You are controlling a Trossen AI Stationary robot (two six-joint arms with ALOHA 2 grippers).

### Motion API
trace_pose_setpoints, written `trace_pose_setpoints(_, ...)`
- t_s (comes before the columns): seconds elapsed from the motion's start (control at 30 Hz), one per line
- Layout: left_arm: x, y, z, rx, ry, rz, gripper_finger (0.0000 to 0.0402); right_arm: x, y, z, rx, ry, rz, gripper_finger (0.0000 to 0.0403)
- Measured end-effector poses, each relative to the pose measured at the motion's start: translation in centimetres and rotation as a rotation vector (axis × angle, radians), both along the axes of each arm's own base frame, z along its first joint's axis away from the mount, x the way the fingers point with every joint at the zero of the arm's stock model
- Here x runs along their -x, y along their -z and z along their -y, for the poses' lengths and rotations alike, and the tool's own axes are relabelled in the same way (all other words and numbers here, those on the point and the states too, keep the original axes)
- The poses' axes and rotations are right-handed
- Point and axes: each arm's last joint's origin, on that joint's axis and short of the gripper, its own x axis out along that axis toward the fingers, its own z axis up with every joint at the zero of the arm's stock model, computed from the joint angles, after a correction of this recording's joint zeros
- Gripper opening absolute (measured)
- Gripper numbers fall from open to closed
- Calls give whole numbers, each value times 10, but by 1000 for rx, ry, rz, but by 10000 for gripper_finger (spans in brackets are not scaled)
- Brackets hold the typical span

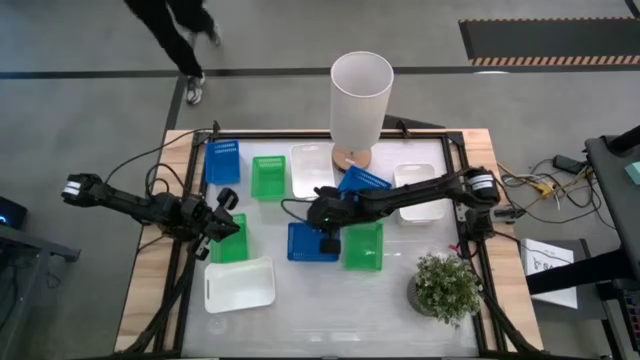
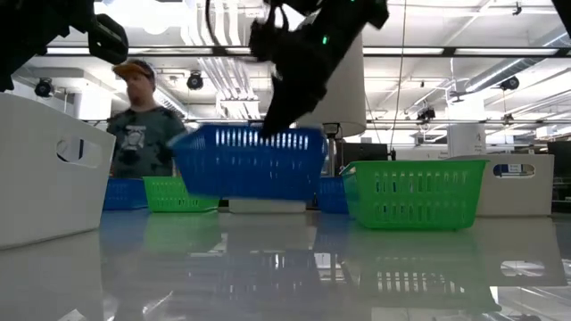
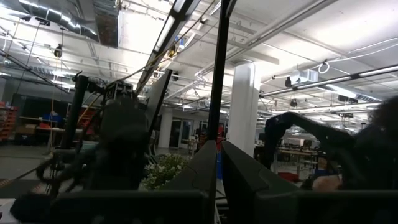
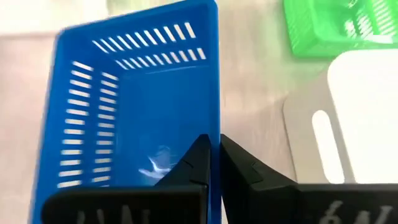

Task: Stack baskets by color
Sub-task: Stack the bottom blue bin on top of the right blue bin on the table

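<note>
While the left end effector hangs with its fingers closed and empty at about nine o'clock of the tabletop, just above a green basket, the work goes on nearer the centre. Left to right in the high view: a blue basket lies at ten o'clock, a white basket at seven o'clock, and a second green basket with a white one just beside it toward eleven and twelve o'clock.

At the centre, the right end effector is clamped on the rim of a blue basket; the right wrist view shows its fingers pinched tight on the basket's long wall, one inside and one outside. From the low view this basket sits tilted, its underside clear of the surface.

Just right of it stands a third green basket, upright. Another blue basket lies tilted at twelve o'clock beside the white cylinder, and a white basket sits toward two o'clock under the right arm. A plant is at four o'clock. A person stands beyond the tabletop.
</note>
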Motion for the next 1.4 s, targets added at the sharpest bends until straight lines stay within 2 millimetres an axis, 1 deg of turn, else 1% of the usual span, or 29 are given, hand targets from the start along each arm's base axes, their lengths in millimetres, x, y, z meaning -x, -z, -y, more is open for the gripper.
trace_pose_setpoints(0.17,0,0,0,0,0,0,6,16,-33,6,-29,20,47,9)
trace_pose_setpoints(0.27,0,0,0,0,-1,1,6,31,-52,14,-32,49,42,9)
trace_pose_setpoints(0.43,0,0,0,0,0,1,6,61,-79,39,-56,153,16,9)
trace_pose_setpoints(0.53,0,0,0,0,-1,1,6,76,-87,57,-55,222,-17,9)
trace_pose_setpoints(0.63,0,0,0,1,-1,3,6,86,-85,75,-47,293,-52,9)
trace_pose_setpoints(0.73,0,0,0,1,-1,3,6,91,-79,91,42,386,-93,9)
trace_pose_setpoints(0.8,0,0,0,0,0,1,6,94,-76,100,71,432,-127,9)
trace_pose_setpoints(0.9,0,0,0,0,-1,1,6,95,-70,109,65,470,-163,9)
trace_pose_setpoints(1.03,0,0,0,0,-1,1,6,98,-64,115,97,518,-223,9)
trace_pose_setpoints(1.17,0,0,0,1,0,1,6,97,-58,117,94,523,-255,14)
trace_pose_setpoints(1.4,0,0,0,1,0,1,6,91,-49,118,84,540,-273,47)
